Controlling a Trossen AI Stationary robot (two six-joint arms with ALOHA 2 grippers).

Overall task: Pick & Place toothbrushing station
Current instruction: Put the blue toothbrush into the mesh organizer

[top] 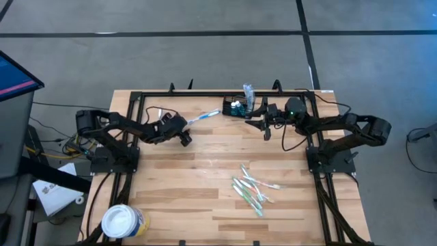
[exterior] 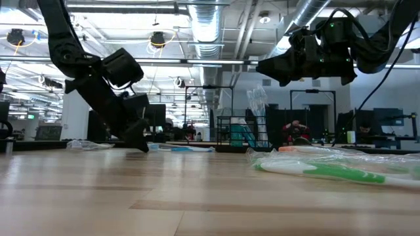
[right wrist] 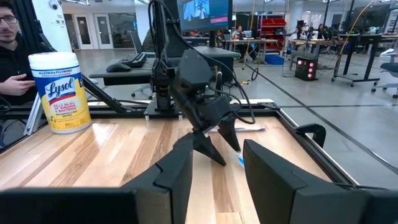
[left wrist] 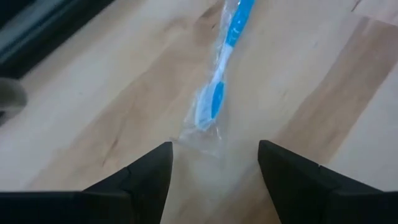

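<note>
We note a surface of pale wood planks, smooth with a satin sheen. The blue toothbrush is plastic, sealed in clear glossy film. The caddy is black wire mesh. The tub looks glossy white plastic.

The round white tub at the table's corner has a yellow and blue label with "Lysol" on it in slanted blue letters. The smaller print under it is too fine to read.
</note>
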